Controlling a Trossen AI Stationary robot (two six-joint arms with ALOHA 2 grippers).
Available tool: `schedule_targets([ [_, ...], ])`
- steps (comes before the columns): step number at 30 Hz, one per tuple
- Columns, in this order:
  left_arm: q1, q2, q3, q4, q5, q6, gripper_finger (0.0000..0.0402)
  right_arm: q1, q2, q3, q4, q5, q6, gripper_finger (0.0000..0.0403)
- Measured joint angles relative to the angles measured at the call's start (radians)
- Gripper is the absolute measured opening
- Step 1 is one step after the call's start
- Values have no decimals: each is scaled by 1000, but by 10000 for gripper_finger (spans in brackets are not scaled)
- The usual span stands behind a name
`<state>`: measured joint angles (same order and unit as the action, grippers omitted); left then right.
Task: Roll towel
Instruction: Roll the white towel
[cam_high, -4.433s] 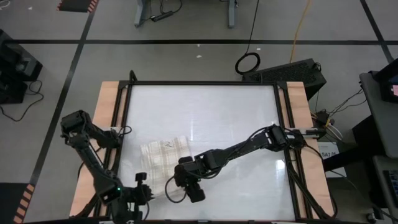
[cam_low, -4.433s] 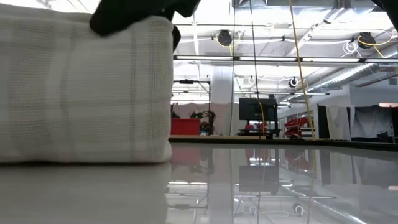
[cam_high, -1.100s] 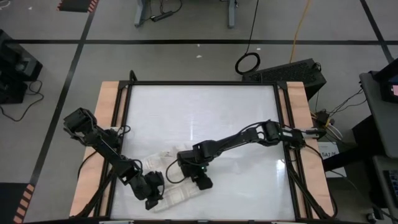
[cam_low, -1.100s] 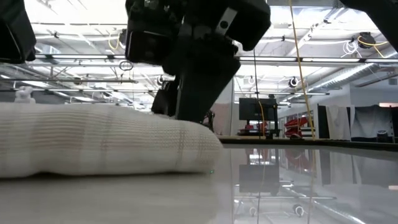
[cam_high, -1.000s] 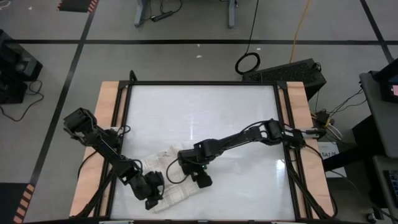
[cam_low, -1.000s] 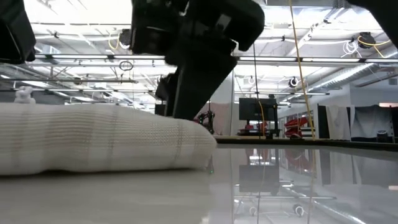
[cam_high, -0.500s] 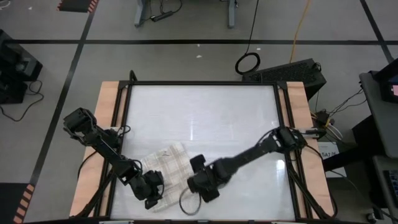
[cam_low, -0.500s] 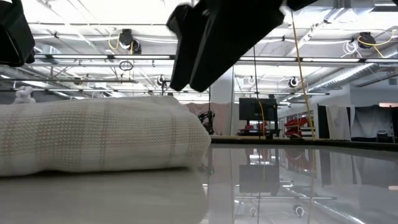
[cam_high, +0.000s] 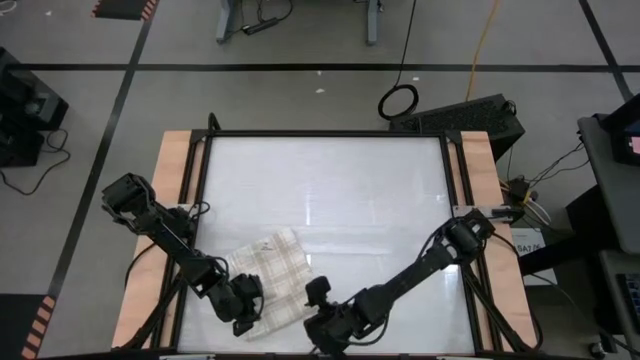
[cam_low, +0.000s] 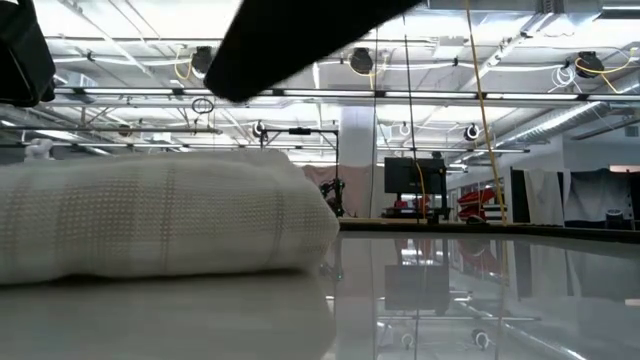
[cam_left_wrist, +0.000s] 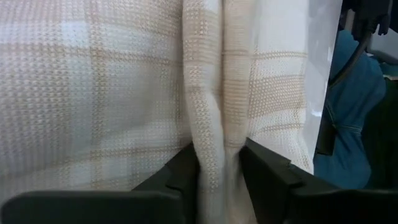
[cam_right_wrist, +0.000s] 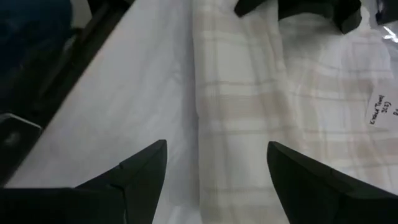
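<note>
The towel (cam_high: 270, 274), cream with a beige plaid check, lies bunched on the white table near its near-left corner. In the low view the towel (cam_low: 150, 215) is a thick low mound. Its white tag (cam_right_wrist: 378, 112) shows in the right wrist view. My left gripper (cam_high: 245, 316) sits at the towel's near-left edge, shut on a ridge of the cloth. My right gripper (cam_high: 316, 312) hovers open just right of the towel, by the table's near edge. It points slanting down toward the cloth (cam_right_wrist: 249, 93) and touches nothing. My left gripper pinches a raised fold of the towel (cam_left_wrist: 217, 155) between its two fingers (cam_left_wrist: 186, 171), which stand on either side of the ridge. The fingers come slanting down from the table's near-left side. The fold is several layers thick, and the rest of the towel lies on the table.
Wooden rails (cam_high: 175, 200) and a black frame border the white tabletop (cam_high: 350, 190). The table's far half and right side are bare. The right arm (cam_high: 420, 265) stretches across the near right part.
My right gripper has come off the towel and swung toward the table's near edge, turning as it went. The towel's right part lies much as it did before. My left gripper has stayed on the fold.
</note>
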<state>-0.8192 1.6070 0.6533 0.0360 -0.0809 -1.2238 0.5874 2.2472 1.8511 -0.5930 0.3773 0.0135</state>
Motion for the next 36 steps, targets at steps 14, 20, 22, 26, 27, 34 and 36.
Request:
schedule_targets([
  [14,1,-85,-3,-17,33,6,261,-39,63,0,15,-35,14,254],
  [20,1,-206,-3,-94,21,30,274,-88,79,0,22,-130,15,272],
  [22,1,-246,-3,-140,19,33,274,-101,92,0,28,-172,19,276],
  [26,0,-325,8,-256,1,55,274,-121,106,0,31,-228,24,279],
  [27,-2,-343,15,-290,-6,59,274,-124,106,0,31,-234,24,279],
  [34,-38,-426,58,-384,-141,132,274,-133,107,0,31,-247,19,279],
  [36,-59,-418,60,-308,-235,186,274,-136,107,0,29,-249,19,279],
])
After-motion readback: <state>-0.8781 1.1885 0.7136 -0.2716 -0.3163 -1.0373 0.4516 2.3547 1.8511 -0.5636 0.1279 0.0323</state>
